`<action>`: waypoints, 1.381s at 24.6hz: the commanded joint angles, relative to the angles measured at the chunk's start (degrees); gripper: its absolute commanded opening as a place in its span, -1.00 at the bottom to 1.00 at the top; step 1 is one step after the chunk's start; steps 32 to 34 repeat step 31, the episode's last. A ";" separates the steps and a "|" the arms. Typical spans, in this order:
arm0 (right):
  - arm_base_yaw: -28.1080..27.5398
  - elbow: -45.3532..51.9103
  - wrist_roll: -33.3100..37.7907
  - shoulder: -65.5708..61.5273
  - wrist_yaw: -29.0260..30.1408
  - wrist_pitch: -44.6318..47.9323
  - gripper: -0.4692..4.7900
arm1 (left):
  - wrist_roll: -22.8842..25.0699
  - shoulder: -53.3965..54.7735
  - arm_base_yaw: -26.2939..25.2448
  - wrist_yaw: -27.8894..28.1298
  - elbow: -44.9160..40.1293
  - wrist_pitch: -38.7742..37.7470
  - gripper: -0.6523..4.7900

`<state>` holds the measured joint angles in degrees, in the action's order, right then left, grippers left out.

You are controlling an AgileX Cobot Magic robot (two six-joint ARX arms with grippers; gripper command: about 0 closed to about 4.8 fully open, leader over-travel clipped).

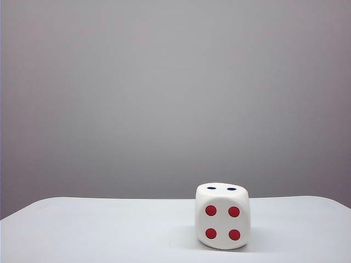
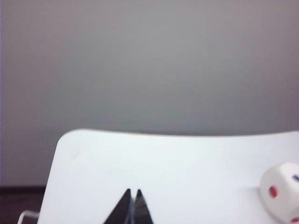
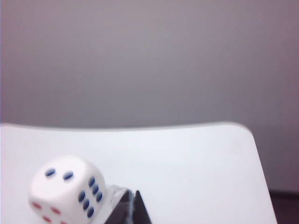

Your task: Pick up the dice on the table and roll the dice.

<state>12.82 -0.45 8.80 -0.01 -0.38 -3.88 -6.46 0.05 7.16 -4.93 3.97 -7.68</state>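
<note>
Exterior view: dice [image 1: 222, 216] sits free on the table [image 1: 98, 230] (two up), both arms parked back; left gripper [image 2: 132, 205] and right gripper [image 3: 132, 205] pinched closed, empty.

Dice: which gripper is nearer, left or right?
Right. The right gripper, jaws shut, sits back, well short of the dice. The left gripper, jaws shut too, is well off to its side across bare table.

Just one dice [image 1: 222, 215] on one table [image 1: 98, 230], plus two grippers: left gripper [image 2: 132, 192], right gripper [image 3: 133, 193].
</note>
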 commanded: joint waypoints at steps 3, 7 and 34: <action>0.02 0.39 0.20 -0.02 -2.80 -0.35 -0.82 | 0.46 0.00 -0.07 5.16 -2.62 -2.16 -0.78; 0.02 0.39 0.17 -0.02 -3.78 -1.03 -0.82 | 0.66 0.33 -0.04 6.36 -3.61 -3.10 -0.78; 0.09 0.33 0.22 -0.09 -3.54 -6.45 -0.82 | 0.44 0.28 -0.02 6.23 -3.61 -2.97 -0.77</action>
